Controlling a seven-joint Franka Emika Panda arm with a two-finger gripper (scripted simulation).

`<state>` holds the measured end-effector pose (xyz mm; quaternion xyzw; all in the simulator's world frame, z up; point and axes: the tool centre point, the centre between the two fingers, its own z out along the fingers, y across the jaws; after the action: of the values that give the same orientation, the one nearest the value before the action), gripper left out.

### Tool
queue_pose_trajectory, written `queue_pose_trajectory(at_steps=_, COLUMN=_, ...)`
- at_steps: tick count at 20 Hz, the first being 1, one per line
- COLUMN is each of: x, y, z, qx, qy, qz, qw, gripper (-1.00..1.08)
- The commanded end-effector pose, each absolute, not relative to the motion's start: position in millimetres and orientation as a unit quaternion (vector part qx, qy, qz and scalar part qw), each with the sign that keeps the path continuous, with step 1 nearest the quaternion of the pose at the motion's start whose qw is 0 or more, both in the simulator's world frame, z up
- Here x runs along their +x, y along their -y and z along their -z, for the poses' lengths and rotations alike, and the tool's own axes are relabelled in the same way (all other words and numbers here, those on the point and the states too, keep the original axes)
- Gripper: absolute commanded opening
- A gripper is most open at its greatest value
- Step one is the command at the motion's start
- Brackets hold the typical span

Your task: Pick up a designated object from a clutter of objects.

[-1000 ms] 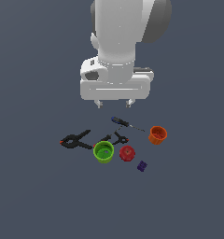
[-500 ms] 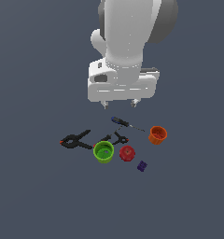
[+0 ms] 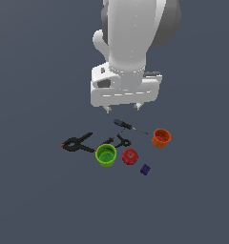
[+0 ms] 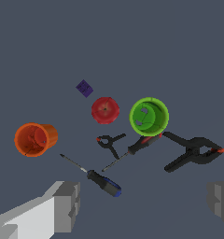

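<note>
The designated object, a small black spring clamp [image 3: 121, 140] [image 4: 109, 141] with red-orange tips, lies among the clutter between the green cup [image 3: 106, 155] [image 4: 149, 116], the red round piece [image 3: 130, 156] [image 4: 105, 110] and the blue-handled screwdriver [image 3: 128, 126] [image 4: 99, 178]. My gripper [image 3: 122, 108] [image 4: 142, 200] hangs open above the clutter with nothing between its fingers. It is roughly over the screwdriver and well clear of the clamp. In the wrist view the two grey fingers [image 4: 62, 205] stand wide apart.
A larger black clamp [image 3: 77, 143] [image 4: 193, 153] lies at the exterior view's left of the green cup. An orange cup [image 3: 161, 137] [image 4: 35, 139] stands upright. A purple cube [image 3: 145, 169] [image 4: 84, 87] and a thin dark tool with a red handle [image 4: 132, 150] lie nearby.
The gripper has come down a little and shifted slightly toward the exterior view's right. It stays open. The objects have not moved.
</note>
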<state>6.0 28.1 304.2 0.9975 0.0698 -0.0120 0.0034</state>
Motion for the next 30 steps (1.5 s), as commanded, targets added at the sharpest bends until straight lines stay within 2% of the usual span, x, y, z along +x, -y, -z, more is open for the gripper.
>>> queue_pose_trajectory(at_steps=1, x=6.7, y=-28.3, z=-298.4, qx=0.996, qy=-0.083, qz=0.012, qw=0.004, gripper=1.00)
queue_pose_trajectory(at_steps=30, x=2.3, y=-36.4, z=-153.2, qx=0.901, qy=-0.433, qz=0.010, qw=0.010, gripper=1.00)
